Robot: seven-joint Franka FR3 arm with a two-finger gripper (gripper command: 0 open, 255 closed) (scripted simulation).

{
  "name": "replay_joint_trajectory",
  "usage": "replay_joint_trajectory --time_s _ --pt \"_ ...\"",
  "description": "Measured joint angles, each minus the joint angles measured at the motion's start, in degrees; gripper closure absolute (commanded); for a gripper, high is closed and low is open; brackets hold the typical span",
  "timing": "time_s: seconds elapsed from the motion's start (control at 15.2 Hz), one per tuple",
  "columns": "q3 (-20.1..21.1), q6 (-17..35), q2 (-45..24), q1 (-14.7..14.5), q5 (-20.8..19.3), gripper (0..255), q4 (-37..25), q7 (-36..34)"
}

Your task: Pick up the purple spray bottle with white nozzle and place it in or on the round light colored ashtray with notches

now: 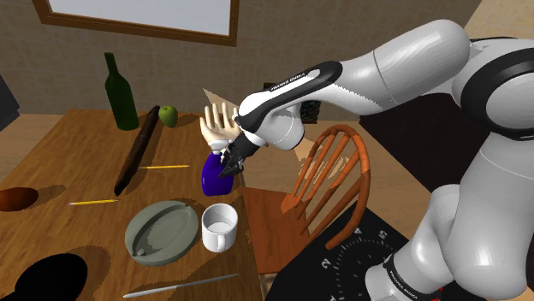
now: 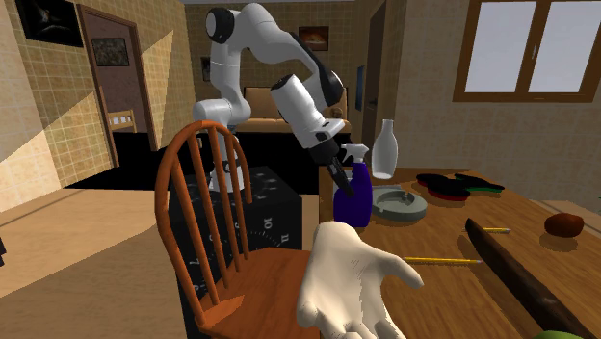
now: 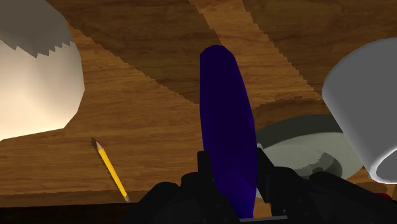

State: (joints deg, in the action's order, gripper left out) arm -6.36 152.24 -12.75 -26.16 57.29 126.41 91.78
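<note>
On wooden table [image 1: 81,150], end effector [image 1: 228,170] clasps spray bottle [image 1: 211,179]

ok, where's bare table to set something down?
Bare table between green bottle and brown potato, and between dark stick and purple spray bottle, bar one pencil. Crowded: ashtray, mug and spray bottle bunch near its edge.

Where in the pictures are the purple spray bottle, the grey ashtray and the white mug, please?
purple spray bottle [image 1: 214,177], shoulder view, on its body.
grey ashtray [image 1: 159,231], shoulder view, on its bare dish.
white mug [image 1: 219,243], shoulder view, on its side wall.
</note>
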Motion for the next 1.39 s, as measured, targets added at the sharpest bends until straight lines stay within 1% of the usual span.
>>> replay_joint_trajectory --time_s 0.4,0.46,1.39 --pt "0.0 0.0 0.0 0.0 0.0 255 0.0 0.0" --pt "-0.15 -0.22 0.33 -0.05 -0.5 255 0.02 -0.49" --pt "-2.37 -5.48 7.54 -1.09 -11.52 255 -0.55 -11.7"
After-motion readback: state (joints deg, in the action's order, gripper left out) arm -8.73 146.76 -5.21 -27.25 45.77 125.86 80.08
